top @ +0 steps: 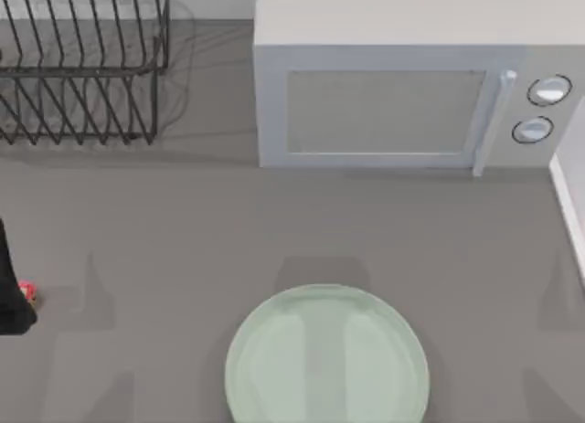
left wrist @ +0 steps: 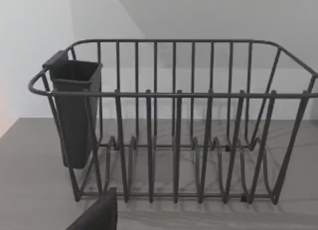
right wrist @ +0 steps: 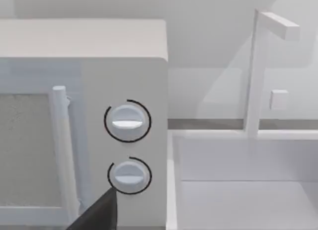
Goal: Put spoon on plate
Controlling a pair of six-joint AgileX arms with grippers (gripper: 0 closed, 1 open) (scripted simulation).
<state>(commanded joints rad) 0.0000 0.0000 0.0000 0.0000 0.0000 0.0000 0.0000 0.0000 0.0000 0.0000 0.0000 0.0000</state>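
Far left edge of the table, top view: left gripper, a dark shape mostly cut off by the frame. A small red-pink ornament just beside it marks the handle end of the spoon; the rest of the spoon is hidden. Whether the fingers are clamped on the spoon cannot be told.

Back left: wire dish rack, dark metal, upright dividers. The left wrist view faces it and shows a dark utensil cup hung on one end wall. A dark finger of the left gripper juts into that picture's lower edge.

Front centre: the plate, pale mint-green, glossy, round, its near edge cut off by the frame. It lies well apart from the spoon, with bare grey table between them.

Back centre to right: microwave, pale grey, door shut, vertical handle, two round knobs at its right end.

Far right: white sink basin with a faucet, just beside the microwave, seen in the right wrist view. One dark finger of the right gripper shows there; its state cannot be told.
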